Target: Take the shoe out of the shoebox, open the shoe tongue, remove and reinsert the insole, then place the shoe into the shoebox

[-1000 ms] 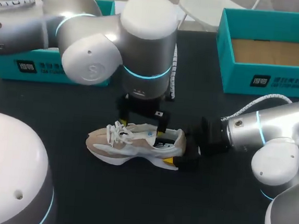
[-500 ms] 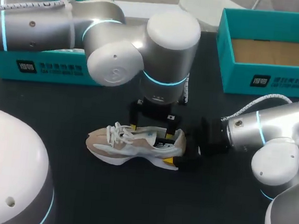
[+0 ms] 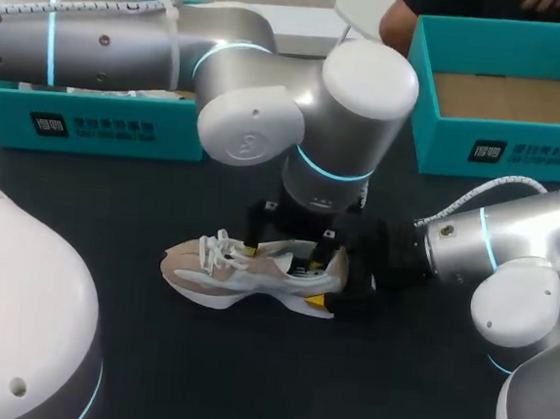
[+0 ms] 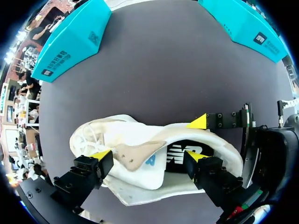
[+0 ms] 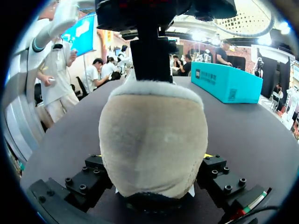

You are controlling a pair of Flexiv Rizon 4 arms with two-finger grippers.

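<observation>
The low beige-and-white fabric shoe [image 3: 245, 270], with white laces [image 3: 220, 246] and a white sole, stands sole-down on the black table top [image 3: 245, 383]. Its heel sits in my right gripper [image 5: 153, 175] and its opening lies directly under my left gripper [image 4: 147, 156]. In the left wrist view the soft beige tongue [image 4: 136, 156] lies between the left fingers, and a black insole [image 4: 180, 151] with white print shows inside the opening.

The right gripper is pressed onto the padded heel, one finger against each side. The left gripper is spread and pinches nothing: one yellow tip hangs just beside the tongue, and the other is over the insole near the heel.

Compared with a second ago, my left arm has carried its gripper along the shoe towards the right gripper and lower, from above the laces to above the opening. The shoe and the right gripper have kept their places.

The shoe's long axis lies flat on the table, in line with the right gripper's reach. The toe points straight away from that gripper, and the left fingers are spaced along the same axis.

An open teal cardboard shoebox [image 3: 442, 150] with a brown floor stands well apart beyond the right arm. A second teal cardboard box [image 3: 169, 136] stands behind the left arm.
</observation>
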